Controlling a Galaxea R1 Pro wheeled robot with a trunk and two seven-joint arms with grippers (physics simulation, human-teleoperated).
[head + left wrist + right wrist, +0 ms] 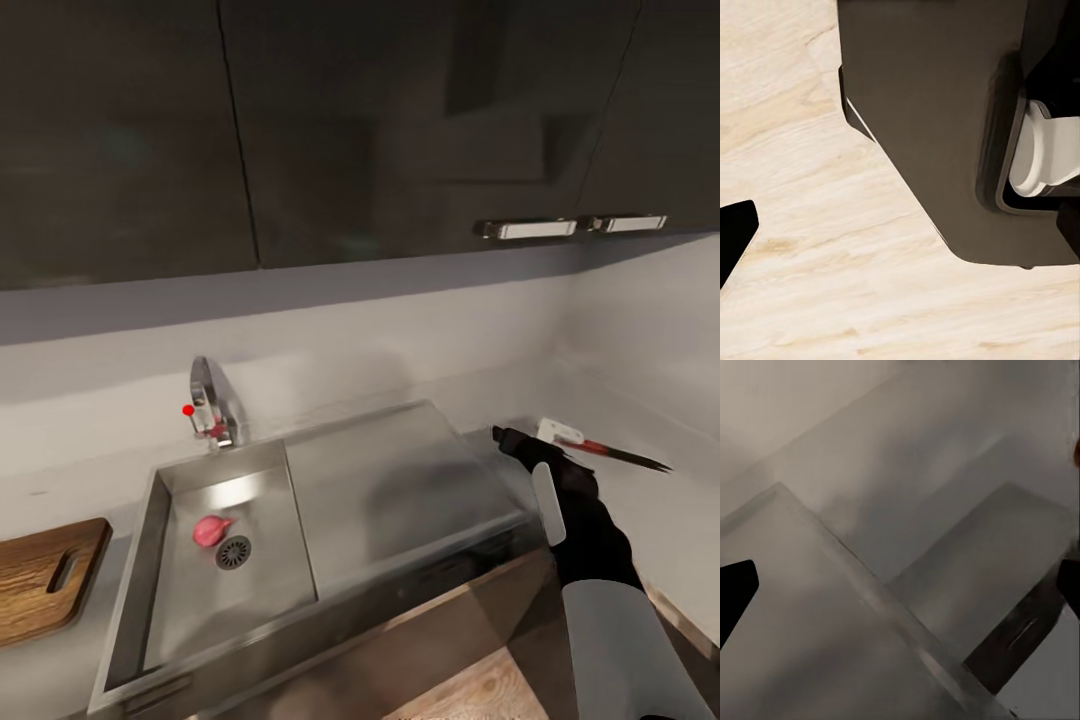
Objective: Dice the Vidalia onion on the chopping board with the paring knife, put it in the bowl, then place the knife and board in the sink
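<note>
Kitchen wall, dark cupboards over steel sink (130, 620). Head view: onion (210, 530) in basin by drain, so nothing started yet. Board (45, 578) left of sink, bare. Knife (620, 455) on counter (680, 520), just past right gripper (530, 445); grip state, can't tell. Left wrist view: wood floor, robot base. Right wrist view: drainboard (810, 645), fingertips (735, 592) wide apart, holding nothing.

Head view overlooks sink (215, 560) — right wrist view hangs close above it.
</note>
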